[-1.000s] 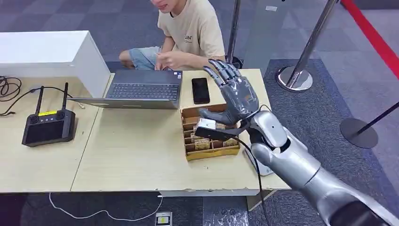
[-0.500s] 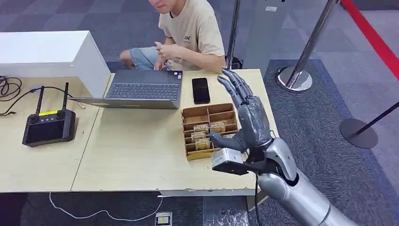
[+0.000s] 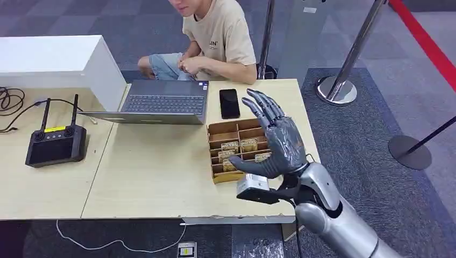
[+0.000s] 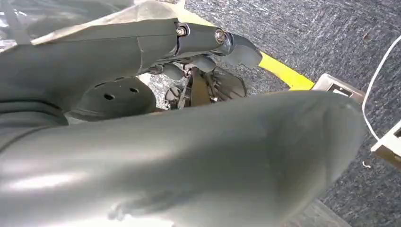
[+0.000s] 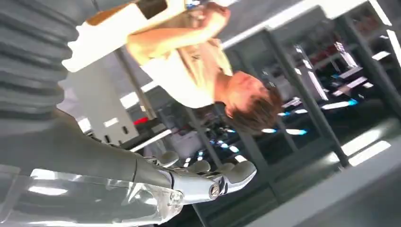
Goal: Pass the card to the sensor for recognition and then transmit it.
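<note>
A tan slotted cardboard box [image 3: 236, 127] sits on the wooden table [image 3: 150, 177] right of the middle, with several small tan cards [image 3: 240, 145] standing in its slots. My right hand [image 3: 277, 140] is raised over the box's right front corner, with its fingers spread and pointing away from me, and it holds nothing. In the right wrist view the right hand [image 5: 189, 182] is stretched flat with nothing in it. My left hand [image 4: 189, 156] appears as a large blurred grey shape above carpet, and its fingers cannot be made out.
A black phone [image 3: 229, 102] and an open laptop [image 3: 164, 102] lie behind the box. A person [image 3: 218, 37] sits at the table's far edge. A black controller [image 3: 55, 144] and a white cabinet [image 3: 54, 59] are at the left. Stanchion bases [image 3: 337, 88] stand on the carpet at the right.
My right hand has drawn back from over the box toward the table's front edge, staying spread. The person's hands have shifted slightly.
</note>
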### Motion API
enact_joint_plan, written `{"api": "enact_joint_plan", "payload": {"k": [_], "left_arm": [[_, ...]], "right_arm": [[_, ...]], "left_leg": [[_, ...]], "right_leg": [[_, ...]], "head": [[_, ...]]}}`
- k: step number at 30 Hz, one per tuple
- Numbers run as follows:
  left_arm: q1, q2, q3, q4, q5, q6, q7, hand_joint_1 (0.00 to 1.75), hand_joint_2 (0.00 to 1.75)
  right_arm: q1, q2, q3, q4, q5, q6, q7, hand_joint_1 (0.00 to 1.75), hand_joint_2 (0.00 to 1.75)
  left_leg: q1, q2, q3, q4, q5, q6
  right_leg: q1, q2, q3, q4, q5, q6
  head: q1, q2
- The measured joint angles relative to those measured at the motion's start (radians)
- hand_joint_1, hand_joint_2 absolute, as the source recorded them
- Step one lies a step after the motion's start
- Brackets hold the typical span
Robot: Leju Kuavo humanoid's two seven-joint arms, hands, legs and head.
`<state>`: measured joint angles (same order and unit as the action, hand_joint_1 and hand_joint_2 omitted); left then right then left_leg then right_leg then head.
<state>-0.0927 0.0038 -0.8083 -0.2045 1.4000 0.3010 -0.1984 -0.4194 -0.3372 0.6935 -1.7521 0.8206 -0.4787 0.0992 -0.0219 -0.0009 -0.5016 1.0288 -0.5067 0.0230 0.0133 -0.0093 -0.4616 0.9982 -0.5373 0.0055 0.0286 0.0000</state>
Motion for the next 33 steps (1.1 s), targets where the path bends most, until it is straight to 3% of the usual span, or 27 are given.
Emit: {"api": "enact_joint_plan", "payload": {"k": [16,33], "left_arm": [[-0.001,0.002,0.000,0.000,0.007,0.000,0.003,0.00,0.00],[-0.001,0.008,0.000,0.000,0.017,0.000,0.002,0.00,0.00]], "right_arm": [[0.011,-0.013,0.024,0.113,0.035,0.003,0.052,0.00,1.75],[0.027,-0.038,0.047,0.208,0.087,0.082,0.094,0.00,1.75]], "left_leg": [[0.000,0.000,0.000,0.000,0.000,0.000],[0.000,0.000,0.000,0.000,0.000,0.000]], "right_leg": [[0.000,0.000,0.000,0.000,0.000,0.000],[0.000,0.000,0.000,0.000,0.000,0.000]], "head": [[0.000,0.000],[0.000,0.000]]}}
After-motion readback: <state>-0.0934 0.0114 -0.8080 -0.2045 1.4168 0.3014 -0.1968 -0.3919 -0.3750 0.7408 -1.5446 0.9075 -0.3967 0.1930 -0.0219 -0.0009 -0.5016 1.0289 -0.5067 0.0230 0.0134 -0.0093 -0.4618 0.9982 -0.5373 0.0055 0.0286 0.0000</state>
